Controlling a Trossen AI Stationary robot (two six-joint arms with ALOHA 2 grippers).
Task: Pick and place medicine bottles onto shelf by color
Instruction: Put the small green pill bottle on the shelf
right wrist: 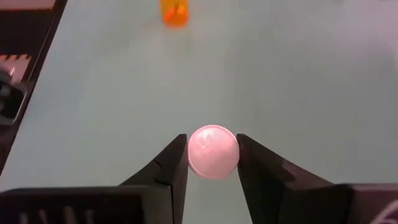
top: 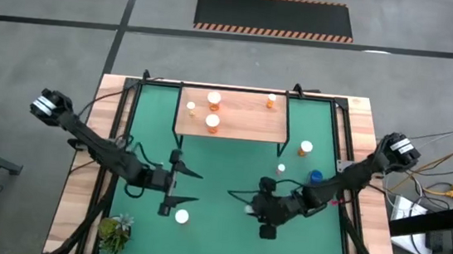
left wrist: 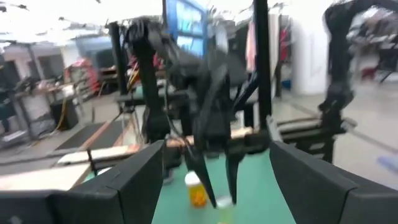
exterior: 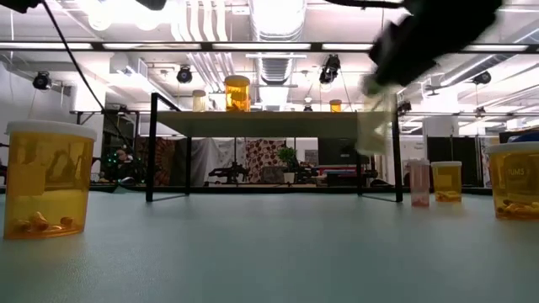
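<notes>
Bottle (right wrist: 212,152) with white cap sits clamped between the right gripper (right wrist: 212,163) jaws, ready for carrying to the shelf (top: 232,118); left gripper (top: 189,186) gapes empty.

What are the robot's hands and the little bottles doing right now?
Left gripper: fingers open, empty.
Right gripper: fingers shut on white-capped bottle.
Shelf: four bottles standing on it.
Blue bottle: upright on the green mat.
</notes>
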